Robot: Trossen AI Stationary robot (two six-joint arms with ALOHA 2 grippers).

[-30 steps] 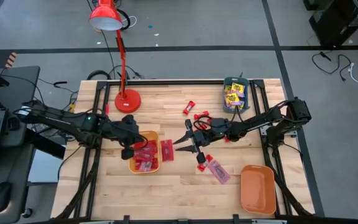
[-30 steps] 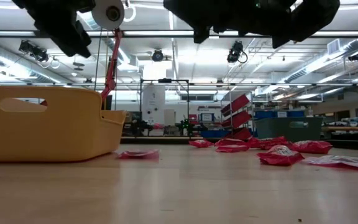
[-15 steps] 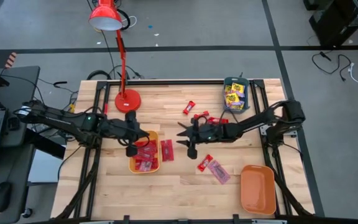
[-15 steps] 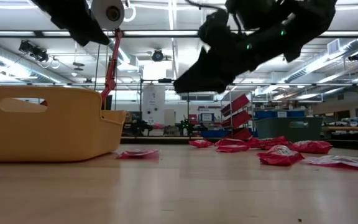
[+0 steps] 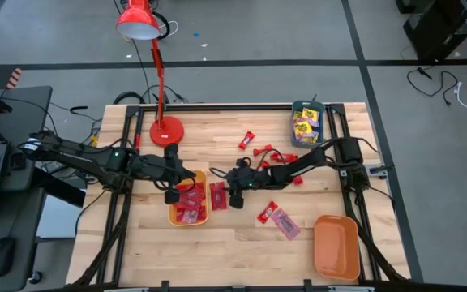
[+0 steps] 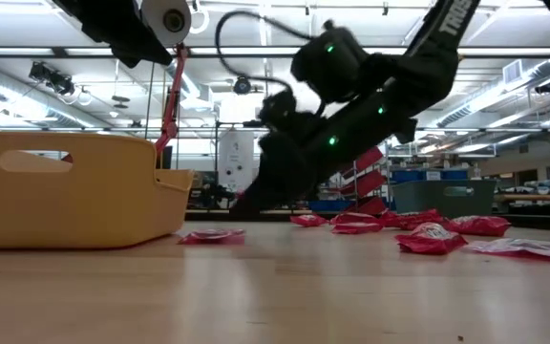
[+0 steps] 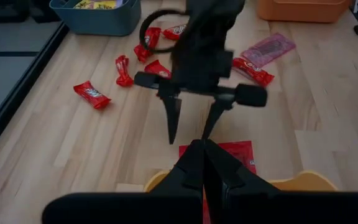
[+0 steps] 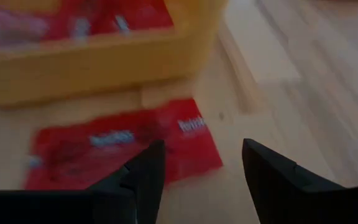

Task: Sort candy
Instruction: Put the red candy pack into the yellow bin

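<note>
Red candy packet [image 5: 217, 195] lies mid-table beside the yellow tray [image 5: 186, 216]. Right gripper [image 5: 233, 197] hovers over it, fingers half open. Left gripper [image 5: 171, 191], pinched closed, hangs above the tray

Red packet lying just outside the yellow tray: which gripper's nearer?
Right. The right gripper hovers open beside the red packet, fingers pointing down at it. The left gripper is shut, above the yellow tray, farther from the packet.
</note>
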